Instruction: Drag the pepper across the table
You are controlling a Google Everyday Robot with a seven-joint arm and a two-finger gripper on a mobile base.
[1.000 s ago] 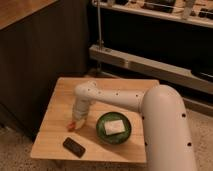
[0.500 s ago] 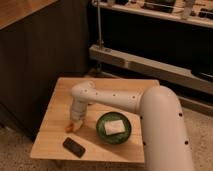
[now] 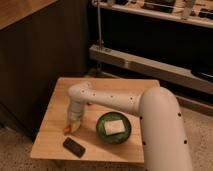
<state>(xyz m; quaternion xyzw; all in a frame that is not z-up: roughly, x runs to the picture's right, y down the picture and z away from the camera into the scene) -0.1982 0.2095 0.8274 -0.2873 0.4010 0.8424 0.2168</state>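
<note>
The small orange-red pepper (image 3: 66, 128) lies on the light wooden table (image 3: 52, 120), left of the green plate (image 3: 114, 128). My gripper (image 3: 73, 123) reaches down from the white arm and rests right at the pepper, touching or just above its right end. Most of the pepper is hidden under the gripper.
A white block (image 3: 113, 126) lies in the green plate. A black phone-like slab (image 3: 74, 147) lies near the table's front edge. A dark wood counter (image 3: 30, 60) stands to the left and a metal rack (image 3: 150, 62) behind the table.
The gripper and the pepper have shifted slightly left and toward the table's front.
</note>
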